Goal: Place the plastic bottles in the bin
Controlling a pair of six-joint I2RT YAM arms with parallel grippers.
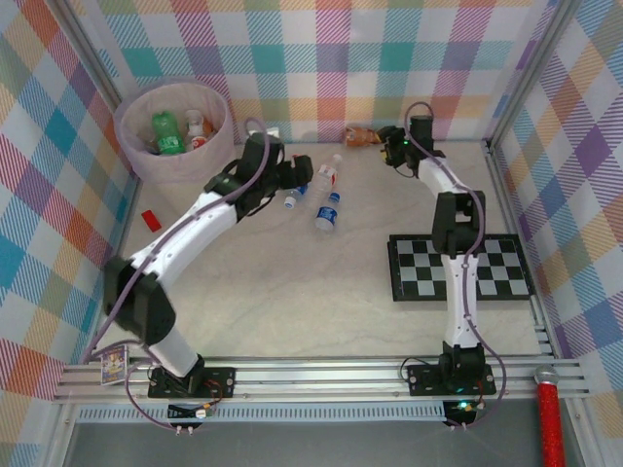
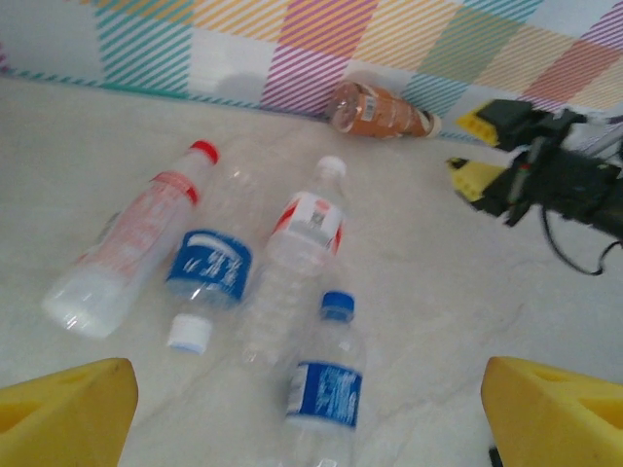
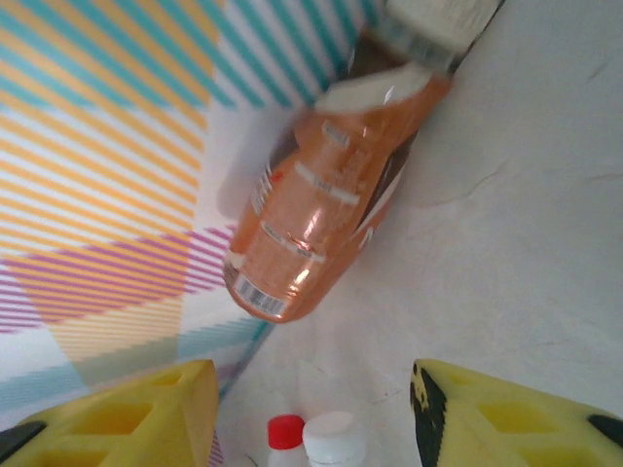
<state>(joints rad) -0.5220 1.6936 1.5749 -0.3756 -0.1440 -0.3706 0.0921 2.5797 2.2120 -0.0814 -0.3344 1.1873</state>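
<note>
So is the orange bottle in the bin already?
No, the orange bottle lies on the table against the back wall, well apart from the bin.

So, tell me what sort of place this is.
Probably a robot test cell in a lab, not a home: plaid-printed walls box in the table, the left arm and right arm are bolted to an aluminium rail, and a black-and-white checkerboard lies on it.
</note>
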